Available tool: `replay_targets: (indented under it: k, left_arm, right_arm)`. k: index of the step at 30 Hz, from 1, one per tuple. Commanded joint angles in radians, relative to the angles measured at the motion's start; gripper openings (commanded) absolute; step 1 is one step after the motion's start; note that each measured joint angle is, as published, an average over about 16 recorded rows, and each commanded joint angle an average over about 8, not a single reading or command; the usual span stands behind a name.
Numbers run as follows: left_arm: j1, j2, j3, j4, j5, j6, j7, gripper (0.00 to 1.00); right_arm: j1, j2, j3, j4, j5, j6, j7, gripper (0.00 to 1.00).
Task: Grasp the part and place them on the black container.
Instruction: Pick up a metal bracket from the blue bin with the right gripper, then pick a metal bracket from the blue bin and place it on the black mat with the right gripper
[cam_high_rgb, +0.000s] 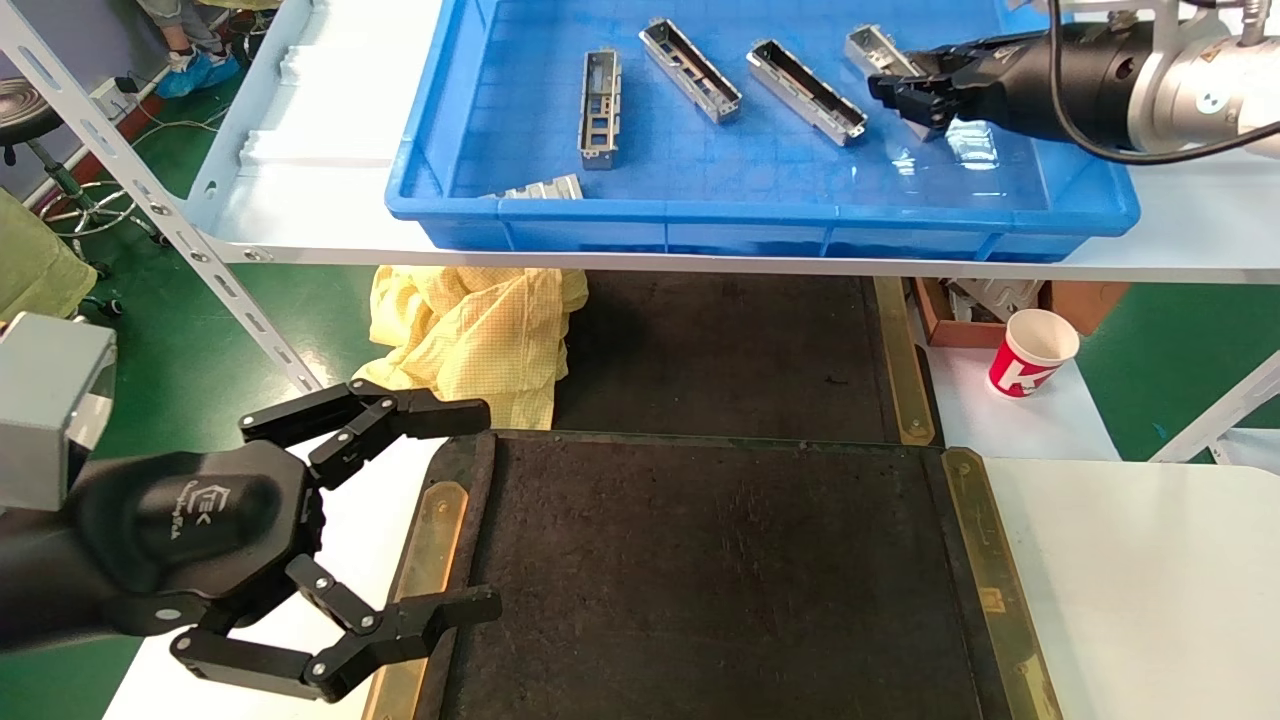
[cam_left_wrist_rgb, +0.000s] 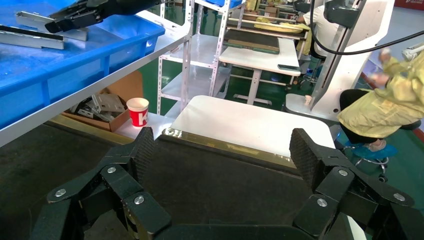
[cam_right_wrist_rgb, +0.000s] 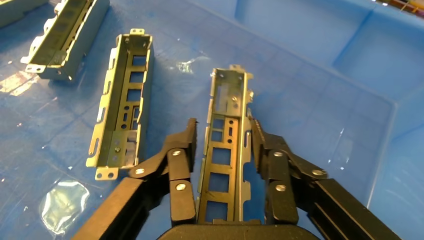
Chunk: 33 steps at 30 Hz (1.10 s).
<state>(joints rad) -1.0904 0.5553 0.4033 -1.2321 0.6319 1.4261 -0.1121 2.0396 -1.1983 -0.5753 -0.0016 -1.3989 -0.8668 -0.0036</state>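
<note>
Several silver-grey parts lie in the blue crate (cam_high_rgb: 760, 215) on the shelf; three lie in a row, the left one (cam_high_rgb: 600, 108), the middle one (cam_high_rgb: 690, 70) and the right one (cam_high_rgb: 806, 90). My right gripper (cam_high_rgb: 905, 95) reaches into the crate over a fourth part (cam_high_rgb: 872, 48). In the right wrist view that gripper (cam_right_wrist_rgb: 222, 125) is open and straddles this part (cam_right_wrist_rgb: 227, 150); a small gap shows at one finger (cam_right_wrist_rgb: 182, 150). The black container (cam_high_rgb: 720, 560) lies in front, bare. My left gripper (cam_high_rgb: 485, 510) hangs wide open and empty over the container's left edge; it also shows in the left wrist view (cam_left_wrist_rgb: 222, 142).
A yellow cloth (cam_high_rgb: 470, 340) hangs below the shelf. A second black tray (cam_high_rgb: 720, 350) lies behind the container. A red-and-white paper cup (cam_high_rgb: 1030, 352) and a cardboard box (cam_high_rgb: 960, 320) stand at the right. A white table (cam_high_rgb: 1150, 580) is to the container's right.
</note>
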Motion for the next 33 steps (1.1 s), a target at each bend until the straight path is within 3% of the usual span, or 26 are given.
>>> replay_targets:
  k: [1, 10, 16, 21, 29, 33]
  left_arm:
    - [0.000, 0.000, 0.000, 0.000, 0.000, 0.000, 0.000, 1.00]
    - [0.000, 0.000, 0.000, 0.000, 0.000, 0.000, 0.000, 1.00]
    - [0.000, 0.000, 0.000, 0.000, 0.000, 0.000, 0.000, 1.00]
    - [0.000, 0.000, 0.000, 0.000, 0.000, 0.000, 0.000, 1.00]
    - [0.000, 0.000, 0.000, 0.000, 0.000, 0.000, 0.000, 1.00]
    - [0.000, 0.000, 0.000, 0.000, 0.000, 0.000, 0.000, 1.00]
  right_arm:
    - [-0.004, 0.000, 0.000, -0.001, 0.000, 0.000, 0.000, 0.00]
    - [0.020, 0.018, 0.012, 0.013, 0.017, -0.015, -0.003, 0.00]
    - [0.060, 0.051, 0.030, 0.036, 0.044, -0.090, -0.017, 0.00]
    - [0.101, 0.098, 0.037, 0.062, 0.056, -0.247, -0.044, 0.00]
    - [0.136, 0.183, 0.026, 0.102, 0.054, -0.609, -0.107, 0.00]
    - [0.127, 0.203, 0.013, 0.127, 0.056, -0.715, -0.121, 0.00]
